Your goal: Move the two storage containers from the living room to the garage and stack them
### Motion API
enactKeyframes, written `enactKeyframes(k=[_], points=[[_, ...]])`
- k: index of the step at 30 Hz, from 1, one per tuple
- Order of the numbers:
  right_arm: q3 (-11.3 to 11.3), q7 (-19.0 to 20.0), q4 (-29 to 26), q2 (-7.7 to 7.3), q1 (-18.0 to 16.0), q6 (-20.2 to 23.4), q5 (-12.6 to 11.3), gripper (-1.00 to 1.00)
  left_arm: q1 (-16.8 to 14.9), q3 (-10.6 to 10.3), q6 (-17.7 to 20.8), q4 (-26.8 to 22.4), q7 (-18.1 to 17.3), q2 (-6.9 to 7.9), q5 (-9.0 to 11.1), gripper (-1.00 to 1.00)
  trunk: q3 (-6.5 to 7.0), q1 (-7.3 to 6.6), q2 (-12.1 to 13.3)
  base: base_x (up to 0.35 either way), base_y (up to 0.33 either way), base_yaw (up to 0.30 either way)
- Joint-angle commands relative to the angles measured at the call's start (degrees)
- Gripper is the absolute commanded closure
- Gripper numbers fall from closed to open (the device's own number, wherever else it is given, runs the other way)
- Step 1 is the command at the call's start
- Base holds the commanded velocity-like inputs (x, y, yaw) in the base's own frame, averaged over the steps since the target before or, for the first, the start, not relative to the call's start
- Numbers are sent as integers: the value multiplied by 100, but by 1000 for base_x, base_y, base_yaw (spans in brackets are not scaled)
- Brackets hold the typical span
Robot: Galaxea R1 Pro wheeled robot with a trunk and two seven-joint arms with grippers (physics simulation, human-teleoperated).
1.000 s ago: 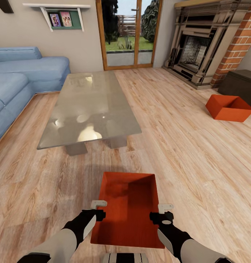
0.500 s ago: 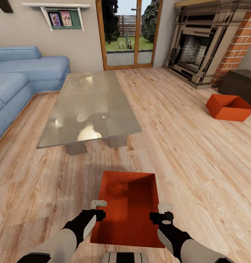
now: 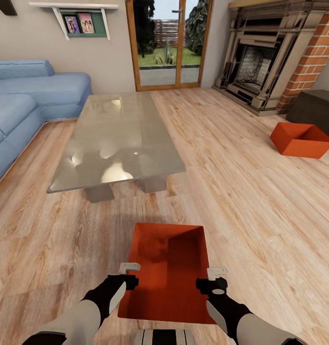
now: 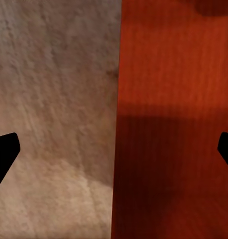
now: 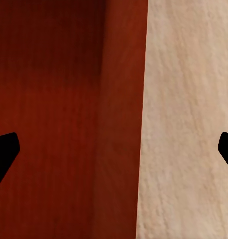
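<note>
One orange-red storage container (image 3: 169, 273) lies on the light wood planks just in front of me, between my two arms. My left gripper (image 3: 130, 275) hangs open over its left wall. In the left wrist view that container (image 4: 173, 124) lies half under the left gripper (image 4: 114, 154), whose dark fingertips (image 4: 4, 154) stand wide apart. My right gripper (image 3: 213, 280) is open over the right wall. The right wrist view has the container's wall (image 5: 121, 124) under the right gripper (image 5: 114, 154). The second container (image 3: 300, 140) sits on the floor at the far right.
A glass coffee table (image 3: 119, 139) stands just beyond the near container. A blue sofa (image 3: 25, 100) is at the left, and a brick fireplace (image 3: 260, 62) and a dark brown bench (image 3: 317, 110) at the right. A glazed door (image 3: 166, 43) is at the back.
The whole picture has slid up a little, so the camera has moved. Both grippers keep the same open pose over the near container's side walls.
</note>
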Motion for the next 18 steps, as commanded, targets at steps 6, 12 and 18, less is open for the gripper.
enactKeyframes(k=[6, 12, 18], points=[[50, -28, 1, -1, -4, -17, -54, -100, 0, -8, 43, 0, 19, -1, 3, -100, -94, 109, -202, 0, 0, 0], [50, -28, 1, -1, -4, -17, -51, -100, -2, -7, 41, -5, 20, -1, 3, -100, -183, 219, -403, 0, 0, 0], [50, -20, 1, -1, -4, -17, -51, -100, 0, -7, 42, -5, 20, -1, 3, -100, -183, 219, -403, 0, 0, 0]])
